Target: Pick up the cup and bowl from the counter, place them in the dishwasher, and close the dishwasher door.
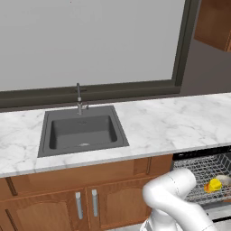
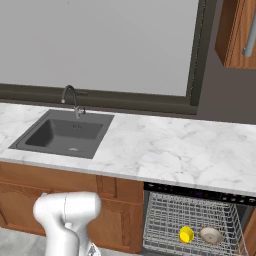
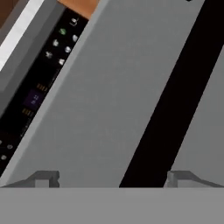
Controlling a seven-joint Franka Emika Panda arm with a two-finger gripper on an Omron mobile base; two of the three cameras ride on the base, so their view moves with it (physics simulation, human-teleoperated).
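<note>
The yellow cup [image 1: 213, 185] [image 2: 186, 234] lies in the silver wire rack [image 1: 198, 168] [image 2: 170, 212] of the open dishwasher. The beige bowl [image 1: 224, 180] [image 2: 210, 235] sits right beside it in the same rack. My gripper [image 3: 113, 178] is open, its fingertips [image 3: 44, 177] far apart with nothing between them. It is very close to a flat grey dishwasher panel [image 3: 118, 87], which looks like the door, running beside the black control strip [image 3: 39, 92] [image 2: 200, 192]. The arm [image 1: 173, 194] [image 2: 65, 215] bends down low in front of the cabinets.
The white marble counter [image 1: 171, 122] [image 2: 170, 150] holds the dark grey sink [image 1: 81, 131] [image 2: 65, 132] with its faucet [image 1: 79, 97]. Brown wooden cabinet doors [image 1: 67, 203] stand left of the dishwasher. A wall cabinet [image 2: 240, 30] hangs at upper right.
</note>
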